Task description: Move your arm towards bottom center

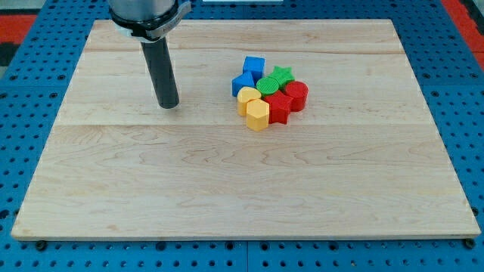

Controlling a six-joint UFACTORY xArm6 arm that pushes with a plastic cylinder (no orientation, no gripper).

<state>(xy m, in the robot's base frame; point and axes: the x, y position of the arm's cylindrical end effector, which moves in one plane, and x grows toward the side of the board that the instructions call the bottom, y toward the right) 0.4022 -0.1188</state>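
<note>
Since my tip (pixel 168 105) sits left of the block pile (pixel 270 93) w/ no hand at all, slide down-right over bare worktop (pixel 227 189), staying clear.

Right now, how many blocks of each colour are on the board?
Blue: 2, the blue cube and the blue block
Green: 2, the green star and the green block
Red: 2, the red block and the red star
Yellow: 2, the yellow block and the yellow hexagon
Total: 8
My tip stands apart, to the view's left of the cluster.
</note>
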